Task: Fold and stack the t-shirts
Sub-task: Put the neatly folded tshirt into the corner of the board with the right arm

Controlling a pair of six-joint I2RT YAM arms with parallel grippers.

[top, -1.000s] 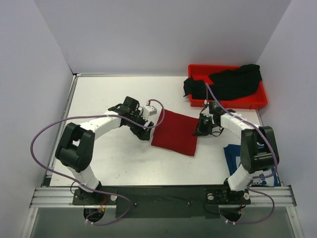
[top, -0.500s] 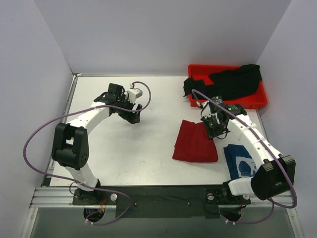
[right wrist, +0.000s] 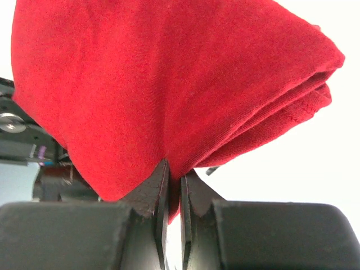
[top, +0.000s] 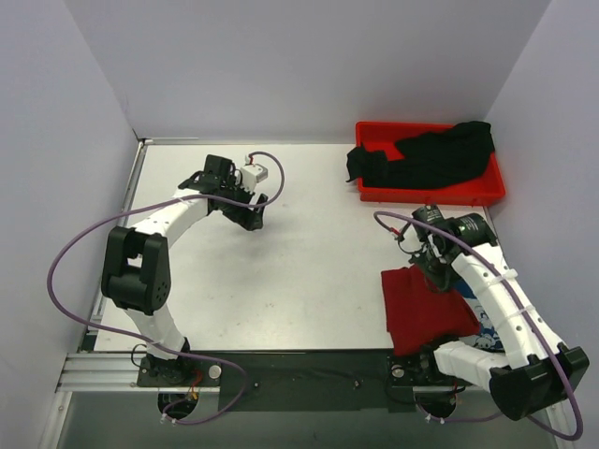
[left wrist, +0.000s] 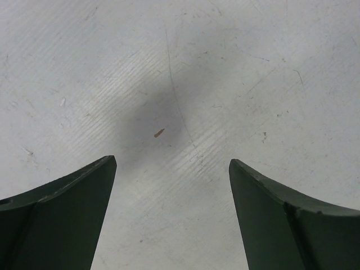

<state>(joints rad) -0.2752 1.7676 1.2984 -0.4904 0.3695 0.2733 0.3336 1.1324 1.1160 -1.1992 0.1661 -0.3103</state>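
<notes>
My right gripper [top: 436, 274] is shut on the folded dark red t-shirt [top: 420, 312], which hangs over the table's near right corner. In the right wrist view the red cloth [right wrist: 169, 84] is pinched between the jaws at the gripper [right wrist: 174, 175]. The blue t-shirt with a white print [top: 485, 323] lies mostly hidden under the red one and my right arm. The black t-shirt [top: 430, 157] lies crumpled in the red tray [top: 487, 194]. My left gripper [top: 255, 217] is open and empty over bare table at the back left; it also shows in the left wrist view [left wrist: 171, 163].
The red plastic tray stands at the back right corner. White walls close in the table on three sides. The arm bases and a metal rail [top: 299, 369] run along the near edge. Purple cables loop off both arms.
My right gripper has carried the folded red t-shirt from mid-table to the near right, over the blue t-shirt. My left gripper let go and pulled back to the back left.
</notes>
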